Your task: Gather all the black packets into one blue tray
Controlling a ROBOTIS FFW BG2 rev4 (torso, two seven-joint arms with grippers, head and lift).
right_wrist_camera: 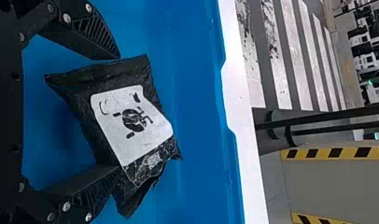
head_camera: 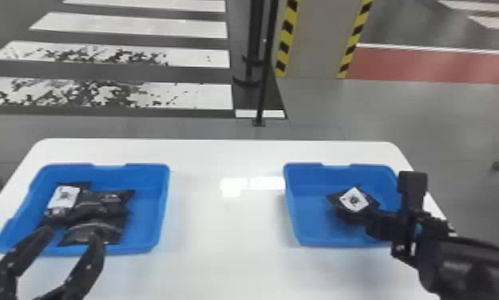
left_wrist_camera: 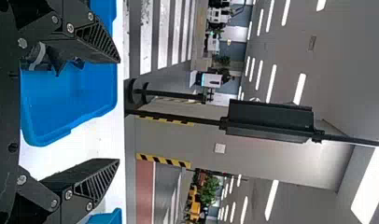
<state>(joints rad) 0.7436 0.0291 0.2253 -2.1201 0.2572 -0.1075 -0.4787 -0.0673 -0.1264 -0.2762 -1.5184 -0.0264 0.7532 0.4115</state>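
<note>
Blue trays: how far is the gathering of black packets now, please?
Several black packets already lie in the left blue tray. Nothing looks gripped; the right gripper stands open around a labelled black packet in the right blue tray. Moving it to the left tray seems what remains.

Large indoor hall, industrial or lab-like, exact type unclear. Beyond the left hand [head_camera: 72,233]: crosswalk stripes [head_camera: 204,96] on grey floor [head_camera: 324,107], hazard tape [head_camera: 286,40], ceiling strip lights [left_wrist_camera: 271,84], plants [left_wrist_camera: 208,190]. White worktop [head_camera: 220,227] below it.

Left hand [head_camera: 72,234] open; right hand [head_camera: 358,219] open.
</note>
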